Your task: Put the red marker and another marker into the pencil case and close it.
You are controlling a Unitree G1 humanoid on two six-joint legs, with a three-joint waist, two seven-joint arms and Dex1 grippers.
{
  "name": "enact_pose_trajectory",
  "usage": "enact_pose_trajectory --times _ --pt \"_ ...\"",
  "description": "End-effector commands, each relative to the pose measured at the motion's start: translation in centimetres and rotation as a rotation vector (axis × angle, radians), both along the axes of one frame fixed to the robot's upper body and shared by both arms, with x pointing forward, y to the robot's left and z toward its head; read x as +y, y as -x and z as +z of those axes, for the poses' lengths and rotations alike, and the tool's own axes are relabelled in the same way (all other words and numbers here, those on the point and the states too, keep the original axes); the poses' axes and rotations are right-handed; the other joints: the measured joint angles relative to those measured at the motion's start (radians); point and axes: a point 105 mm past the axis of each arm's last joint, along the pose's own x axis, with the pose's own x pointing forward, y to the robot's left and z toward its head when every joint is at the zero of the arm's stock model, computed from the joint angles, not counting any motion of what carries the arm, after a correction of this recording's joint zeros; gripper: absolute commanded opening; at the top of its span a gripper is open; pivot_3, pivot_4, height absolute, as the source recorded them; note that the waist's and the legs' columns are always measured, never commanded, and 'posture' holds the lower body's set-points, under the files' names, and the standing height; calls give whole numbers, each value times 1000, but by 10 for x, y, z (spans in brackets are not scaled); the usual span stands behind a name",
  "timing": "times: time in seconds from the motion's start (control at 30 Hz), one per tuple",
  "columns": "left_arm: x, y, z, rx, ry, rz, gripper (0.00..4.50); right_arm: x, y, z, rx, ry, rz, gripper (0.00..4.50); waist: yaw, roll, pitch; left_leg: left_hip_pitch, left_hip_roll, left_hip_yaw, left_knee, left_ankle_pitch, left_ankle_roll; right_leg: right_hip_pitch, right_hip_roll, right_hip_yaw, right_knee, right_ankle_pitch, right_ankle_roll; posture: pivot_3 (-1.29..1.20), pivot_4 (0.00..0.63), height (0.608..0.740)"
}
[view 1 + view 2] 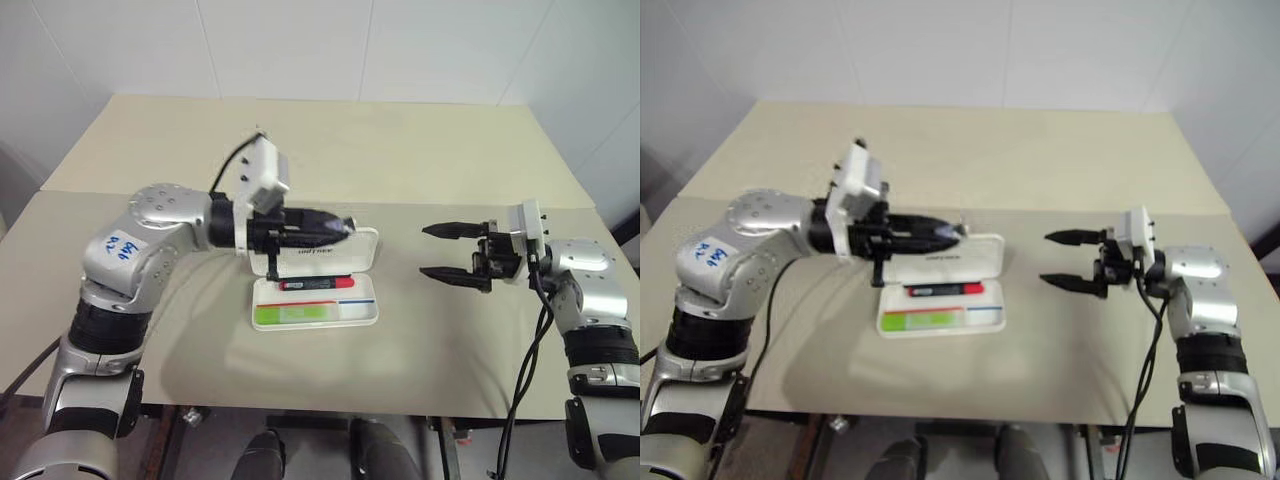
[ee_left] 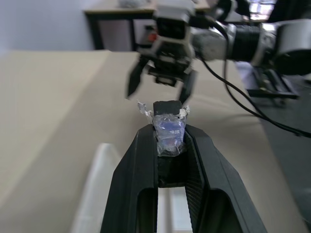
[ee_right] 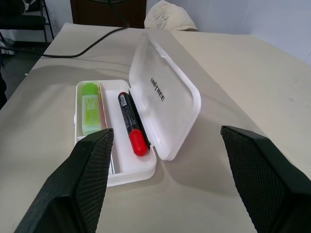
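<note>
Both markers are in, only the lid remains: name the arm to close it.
Left, probably. The left gripper, fingers shut, hovers right at the pencil case's raised lid, while the open right gripper stands off beside it.

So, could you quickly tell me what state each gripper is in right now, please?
Left gripper: fingers closed, holding a small plastic-wrapped item between them.
Right gripper: fingers wide open, empty, beside the pencil case.

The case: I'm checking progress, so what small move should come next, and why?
Probably swing the lid down. The red marker and green highlighter both lie inside the case, whose lid stands open. The left gripper, shut, hovers level at the lid; the right gripper waits open beside the case.
</note>
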Motion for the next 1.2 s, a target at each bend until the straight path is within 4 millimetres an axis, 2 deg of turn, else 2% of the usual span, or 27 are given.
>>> enact_pose_trajectory --times 0.03,0.23,0.4,0.5,0.73,0.8,0.9,1.07,1.13,1.17,1.2 --pt "-10 5 -15 -5 -66 -46 374 -8 5 -1 -31 25 -6 4500 4 0 0 0 0 0 0 0 0 0 0 0 0 0 0 0 150 740" --pt "-28 -2 -49 76 -150 -30 374 -19 9 -2 -33 27 -52 4500 9 0 0 0 0 0 2 0 0 1 0 0 0 0 0 0 150 740" --pt "-43 -10 -69 114 -177 -33 374 -17 12 -4 -32 15 -70 4500 7 0 0 0 -1 0 2 0 0 1 0 0 0 0 0 0 150 740" --pt "-44 -14 -86 127 -237 -30 374 -17 12 -5 -34 10 -77 4500 4 0 0 1 0 0 2 0 0 1 0 1 0 0 0 0 150 740" --pt "-49 -22 -98 150 -267 -10 374 -15 14 -7 -29 6 -96 4500 7 0 0 0 -1 0 3 1 1 2 0 1 0 1 1 0 150 740" --pt "-50 -21 -98 162 -262 -13 1110 -16 14 -7 -29 5 -101 4500 7 0 0 0 -1 0 3 1 1 2 0 1 1 1 1 0 150 740" --pt "-51 -19 -96 159 -261 -7 1941 -16 13 -8 -27 7 -108 4500 6 0 0 0 -1 0 3 1 1 2 0 1 1 1 1 0 150 740" --pt "-52 -21 -92 143 -240 12 3603 -15 11 -8 -26 7 -111 4500 7 0 0 0 -1 0 4 1 1 2 0 1 1 1 1 0 150 740" --pt "-53 -18 -85 110 -221 1 4253 -14 10 -6 -29 6 -109 4500 7 0 0 0 -1 0 4 1 1 2 0 1 1 1 1 0 150 740" --pt "-54 -17 -82 97 -212 -3 4482 -14 9 -6 -29 5 -108 4500 6 0 0 0 -1 0 4 1 1 2 0 1 1 1 1 0 150 740" --pt "-54 -16 -76 74 -193 -6 4482 -14 9 -5 -30 4 -106 4500 7 0 0 0 -1 0 4 1 1 2 0 1 1 1 1 0 150 740"
